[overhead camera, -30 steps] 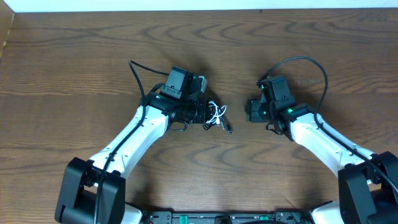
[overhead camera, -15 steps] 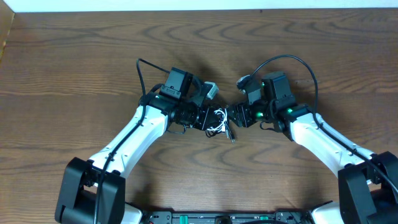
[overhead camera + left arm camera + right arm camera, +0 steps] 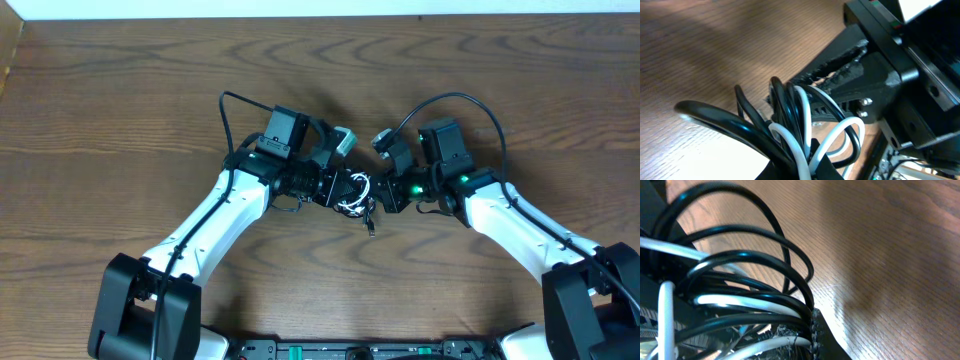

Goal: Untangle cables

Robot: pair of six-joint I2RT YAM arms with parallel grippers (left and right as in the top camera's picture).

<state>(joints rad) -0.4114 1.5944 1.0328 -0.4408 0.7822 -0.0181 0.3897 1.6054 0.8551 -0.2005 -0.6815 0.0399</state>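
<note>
pinching the cables (image 3: 355,191), left gripper (image 3: 340,188) and right gripper (image 3: 379,194) face each other.

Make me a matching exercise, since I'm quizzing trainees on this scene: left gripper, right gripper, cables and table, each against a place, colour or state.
Things:
1. left gripper
2. right gripper
3. cables
4. table

Descriptions:
A. brown wood grain
B. shut on the cables from the robot's right side
C. black and white loops, bunched between both grippers
D. shut on the cables from the robot's left side

Pairs: 1-D, 2-B, 3-C, 4-A
</note>
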